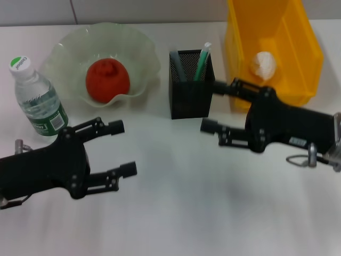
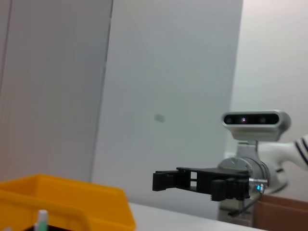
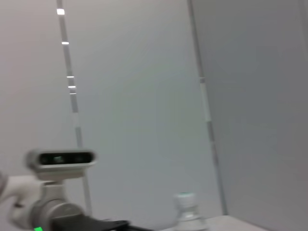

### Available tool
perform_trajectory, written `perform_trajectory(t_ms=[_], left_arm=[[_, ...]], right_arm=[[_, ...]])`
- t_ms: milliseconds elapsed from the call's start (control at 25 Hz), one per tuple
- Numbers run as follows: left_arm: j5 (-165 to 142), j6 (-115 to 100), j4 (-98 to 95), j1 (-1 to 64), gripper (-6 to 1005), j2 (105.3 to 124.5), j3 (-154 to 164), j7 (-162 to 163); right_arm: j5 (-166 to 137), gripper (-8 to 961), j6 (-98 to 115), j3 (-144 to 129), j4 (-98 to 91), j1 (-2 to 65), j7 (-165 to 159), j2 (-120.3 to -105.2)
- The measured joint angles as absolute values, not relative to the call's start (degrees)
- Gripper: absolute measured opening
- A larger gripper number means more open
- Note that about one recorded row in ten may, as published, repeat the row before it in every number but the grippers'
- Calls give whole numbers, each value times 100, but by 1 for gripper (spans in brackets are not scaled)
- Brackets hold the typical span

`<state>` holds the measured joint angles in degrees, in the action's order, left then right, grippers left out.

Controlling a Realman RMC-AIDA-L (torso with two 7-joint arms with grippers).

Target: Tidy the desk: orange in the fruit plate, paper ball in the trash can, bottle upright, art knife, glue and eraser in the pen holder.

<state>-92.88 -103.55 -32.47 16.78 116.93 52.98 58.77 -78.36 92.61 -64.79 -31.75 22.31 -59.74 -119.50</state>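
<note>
Desk as I read it from the head camera, left to right.

1. Clear plastic water bottle with green label and white cap: upright at the far left, just beyond my left arm.
2. Left gripper: near left, well above the white desk top, fingers spread wide, holding nothing. Bare surface lies ahead of it toward the middle.
3. Translucent pale-green wavy-rimmed fruit plate: far left of centre, with the round orange resting inside it.
4. Black mesh pen holder: far centre, standing apart from the plate, with a green pen-like stick and a dark tool sticking up from it; I cannot tell which tool.
5. Right gripper: just right of the pen holder, fingers wide apart and empty, the farther finger close to the holder's right wall.
6. Yellow plastic bin serving as trash can: far right, crumpled white paper ball lying inside.

Room: plain pale wall panels behind the desk.
</note>
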Motion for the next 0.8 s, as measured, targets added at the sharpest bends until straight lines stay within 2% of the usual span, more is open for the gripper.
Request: perform_trajectory(t_ms=[240, 800], left_arm=[[-9520, -10553, -3234, 1690, 832, 11574, 5286, 6289], [-9528, -10550, -3208, 1571, 832, 11618, 5287, 6249]], right_arm=[[-8038, 816, 9360, -6751, -3016, 2239, -5965, -11954], [-8059, 816, 9285, -7451, -2770, 2268, -5450, -11956]])
